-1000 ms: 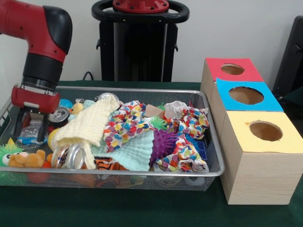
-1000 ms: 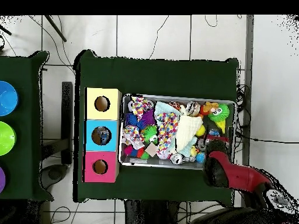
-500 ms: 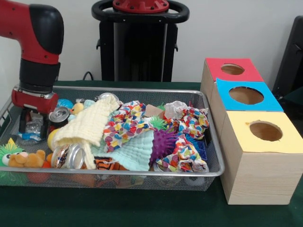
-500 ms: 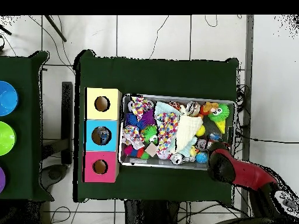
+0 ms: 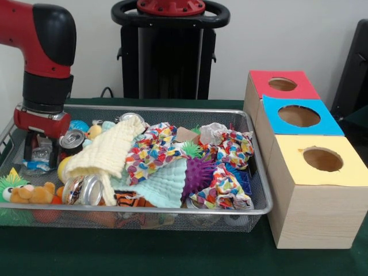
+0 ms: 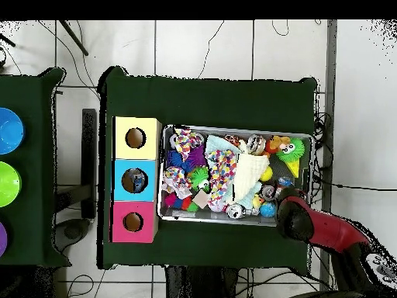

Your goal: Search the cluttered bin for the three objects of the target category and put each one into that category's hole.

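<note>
— Where are we standing with the gripper (image 5: 40,150)?

— We are hanging over the left end of the bin (image 5: 172,109) in the front view, black fingers (image 5: 27,148) straddling a clear bottle (image 5: 41,152) with a blue label. It is sitting directly between them, not off to a side. We cannot tell whether we are clamping it yet, nor which way its long axis runs.

— And the hole (image 5: 298,116)?

— It is lying well apart, past the bin's opposite end, in the blue-topped middle box, so we are facing a long carry across.

— What else is filling the bin?

— Cans (image 5: 84,190), cloths (image 5: 106,153), spiky balls (image 5: 199,172), plush toys. We are seeing no other bottles for certain.
</note>
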